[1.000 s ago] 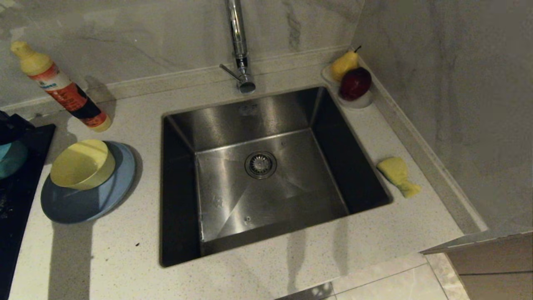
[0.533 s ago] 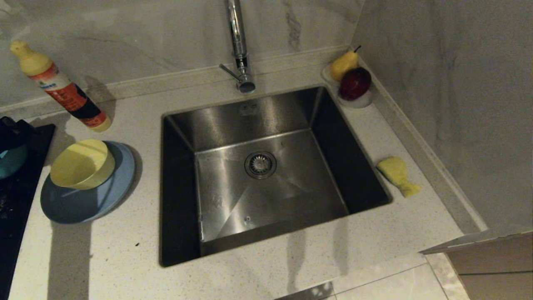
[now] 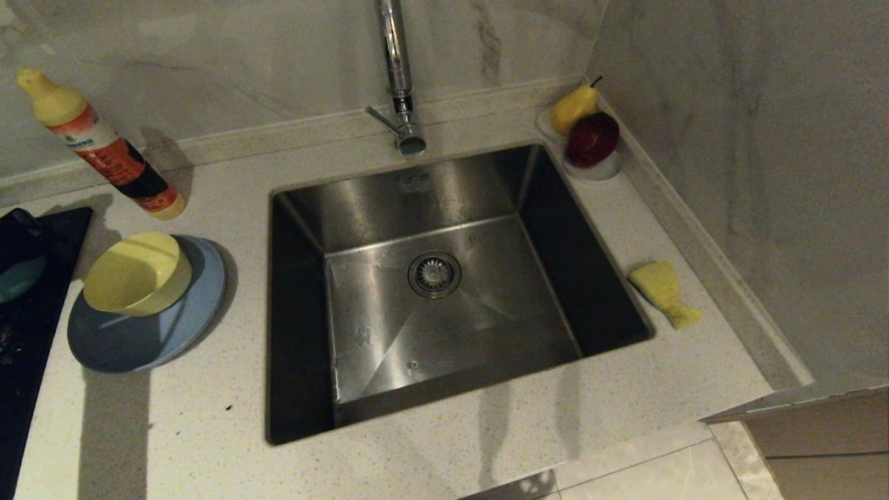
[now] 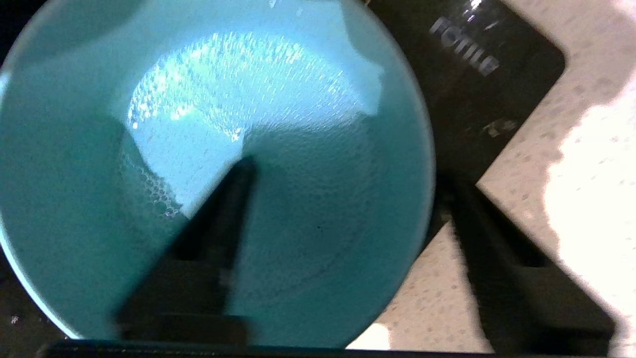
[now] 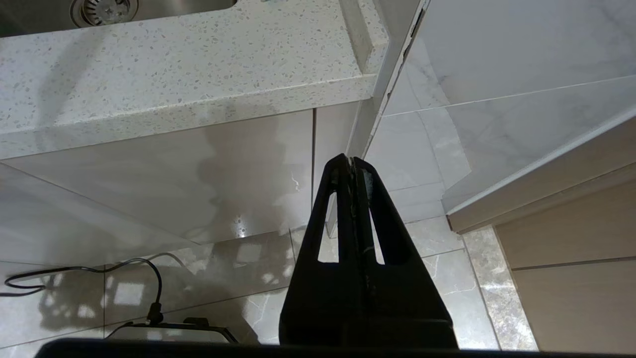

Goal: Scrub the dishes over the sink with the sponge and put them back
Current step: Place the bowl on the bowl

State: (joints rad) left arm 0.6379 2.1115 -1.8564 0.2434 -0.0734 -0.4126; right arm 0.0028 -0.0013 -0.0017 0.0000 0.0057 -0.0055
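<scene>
A teal bowl [image 4: 308,238] fills the left wrist view and stands on a black cooktop [image 4: 472,89]. My left gripper [image 4: 345,174] is open and straddles its rim, one finger inside the bowl and one outside. In the head view only an edge of the teal bowl [image 3: 17,281] shows at the far left. A pale-yellow bowl [image 3: 135,274] sits on the light-blue plate [image 3: 139,340], left of the sink [image 3: 417,187]. The yellow sponge [image 3: 663,290] lies on the counter right of the sink. My right gripper [image 5: 353,159] hangs shut beyond the counter edge, holding nothing.
A tall chrome tap [image 3: 397,76] stands behind the sink. A detergent bottle [image 3: 104,146] leans at the back left. A pear [image 3: 574,105] and a dark red apple [image 3: 592,139] sit on a white dish in the back right corner. A wall closes the right side.
At the left edge of the head view my dark left gripper has sunk lower over the teal bowl, so less of the bowl shows. Nothing else has moved.
</scene>
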